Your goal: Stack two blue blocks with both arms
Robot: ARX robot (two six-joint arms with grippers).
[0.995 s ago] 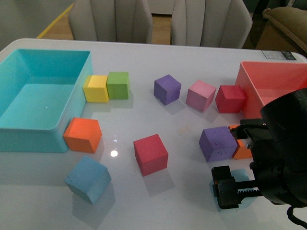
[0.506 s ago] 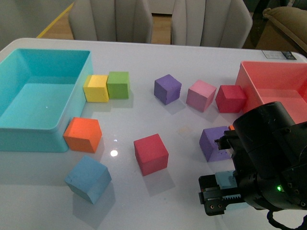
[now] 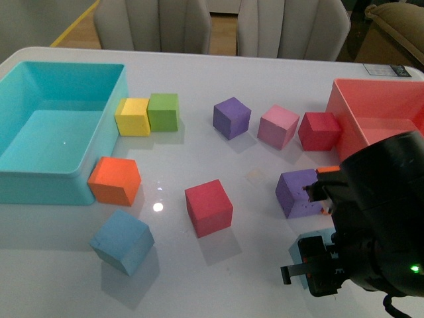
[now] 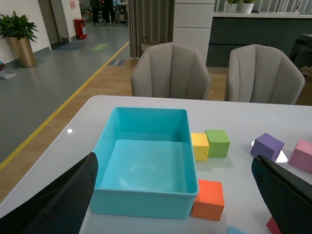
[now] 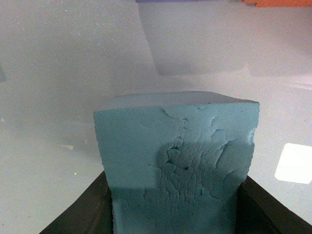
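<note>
Tabletop (image 3: 218, 281) lies bare between right hand (image 3: 310, 260) pinching blue block (image 5: 175, 161) and second blue block (image 3: 122, 242).

We seem to be in an office lobby or showroom. Behind the white table (image 4: 243, 122) stand two grey padded chairs (image 4: 170, 70). Beyond the table stretch a grey floor with a yellow line (image 4: 63, 108), a potted plant (image 4: 18, 39) and a dark counter (image 4: 258, 44).

Quick tally: two blue blocks (image 3: 122, 242) (image 5: 175, 165), two purple cubes (image 3: 232, 118) (image 3: 298, 193), two red cubes (image 3: 209, 207) (image 3: 319, 130), two orange cubes (image 3: 114, 181) (image 3: 328, 170) (one mostly hidden). Singles: pink cube (image 3: 278, 126), yellow cube (image 3: 132, 116), green cube (image 3: 163, 111), turquoise bin (image 3: 46, 187), pink bin (image 3: 344, 126). Two chairs (image 3: 156, 26) (image 3: 291, 30).
</note>
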